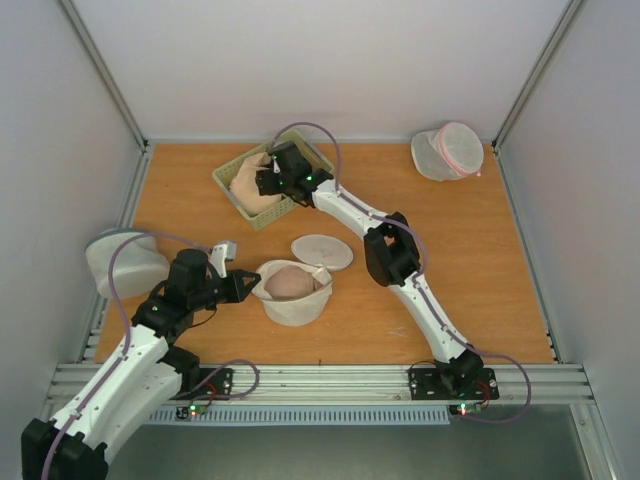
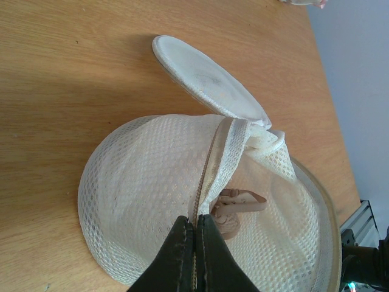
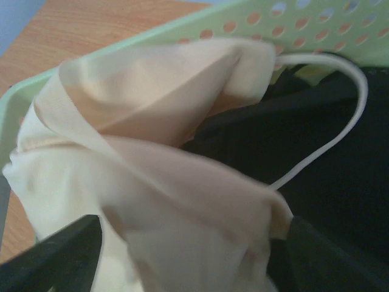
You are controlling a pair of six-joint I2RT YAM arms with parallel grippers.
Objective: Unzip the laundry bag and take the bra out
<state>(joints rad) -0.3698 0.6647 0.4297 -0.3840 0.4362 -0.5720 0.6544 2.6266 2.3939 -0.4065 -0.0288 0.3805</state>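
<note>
At the near left, the left arm is folding at the elbow and reaching rightward, low over the desk [image 1: 480, 280]. The left pincer [image 2: 196, 228] is clamping shut on the zip seam of the laundry bag [image 1: 295, 300]. The bag is sitting near the middle of the desk with its mouth gaping upward and its round flap [image 1: 322, 250] lying just beyond it. A beige piece [image 2: 234, 207] is showing through the open mouth, so the bag may not be empty; what it is I cannot tell. If this grip tugs or slips, the soft bag is likely to drag or collapse shut. Farther off, the right arm is stretching from the near right across to the far left-centre, elbow bent over the desk and wrist dipping into the green basket [image 3: 152, 33]. The right pincer [image 1: 268, 181] is standing wide apart on either side of the cream bra [image 3: 152, 182], gripping nothing. The bra is lying in the basket on a black garment [image 3: 340, 182]. Its thin strap [image 3: 358, 91] is looping close by, and a lifting finger could be hooking it and hauling the bra back out.
</note>
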